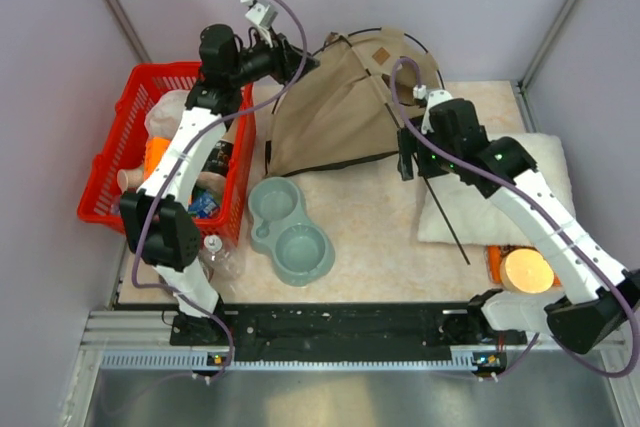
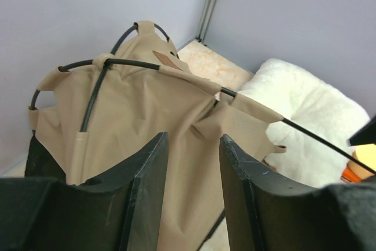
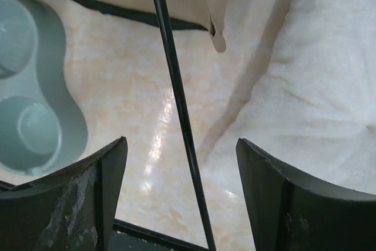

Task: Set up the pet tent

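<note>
The pet tent (image 1: 335, 107) is a slumped tan fabric heap at the back middle, with thin dark poles arching over its top and a brown label patch (image 1: 380, 55). One pole (image 1: 445, 217) sticks out to the right, over the cushion. My left gripper (image 1: 305, 62) is open at the tent's upper left; in the left wrist view (image 2: 192, 139) tan fabric (image 2: 147, 104) lies just beyond its fingers. My right gripper (image 1: 406, 162) is open at the tent's right edge; in the right wrist view (image 3: 182, 142) the pole (image 3: 173, 80) runs between its fingers untouched. Pompom and doorway are hidden.
A fluffy white cushion (image 1: 530, 177) lies at the right. A grey-green double bowl (image 1: 288, 229) sits in front of the tent. A red basket (image 1: 125, 152) full of items stands at the left, with a plastic bottle (image 1: 218, 255) beside it. An orange object (image 1: 525, 269) lies at the near right.
</note>
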Controlling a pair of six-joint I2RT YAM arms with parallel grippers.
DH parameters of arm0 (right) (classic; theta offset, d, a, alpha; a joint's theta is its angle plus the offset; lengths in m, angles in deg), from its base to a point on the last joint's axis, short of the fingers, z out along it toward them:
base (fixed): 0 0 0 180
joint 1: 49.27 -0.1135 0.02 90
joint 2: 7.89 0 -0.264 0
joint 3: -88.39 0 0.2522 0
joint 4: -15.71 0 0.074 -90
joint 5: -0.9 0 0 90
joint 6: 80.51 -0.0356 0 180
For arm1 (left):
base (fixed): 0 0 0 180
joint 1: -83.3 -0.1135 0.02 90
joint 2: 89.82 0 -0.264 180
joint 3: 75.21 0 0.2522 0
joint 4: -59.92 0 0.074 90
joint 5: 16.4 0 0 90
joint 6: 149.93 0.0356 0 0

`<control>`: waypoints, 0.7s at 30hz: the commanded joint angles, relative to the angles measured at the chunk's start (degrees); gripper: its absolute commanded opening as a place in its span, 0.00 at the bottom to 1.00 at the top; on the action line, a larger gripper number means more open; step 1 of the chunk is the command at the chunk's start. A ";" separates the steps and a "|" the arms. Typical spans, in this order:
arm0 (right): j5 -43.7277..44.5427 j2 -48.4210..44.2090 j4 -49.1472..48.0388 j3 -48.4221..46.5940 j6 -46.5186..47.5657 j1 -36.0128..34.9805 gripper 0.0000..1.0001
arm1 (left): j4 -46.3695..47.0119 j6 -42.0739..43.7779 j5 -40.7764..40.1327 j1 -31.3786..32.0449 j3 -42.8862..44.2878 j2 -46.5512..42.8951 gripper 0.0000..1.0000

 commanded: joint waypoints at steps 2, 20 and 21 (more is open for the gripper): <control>-4.94 2.84 -4.78 2.76 4.33 1.31 0.65 | 0.75 -2.52 -4.69 1.68 -6.47 -8.21 0.47; -12.96 -14.37 -26.84 23.32 -11.48 0.44 0.00 | -6.29 -4.98 -12.43 5.11 -17.73 -17.53 0.49; -11.99 -15.60 -27.63 24.20 -11.57 0.09 0.00 | -6.20 -5.15 -12.61 5.46 -17.91 -17.53 0.49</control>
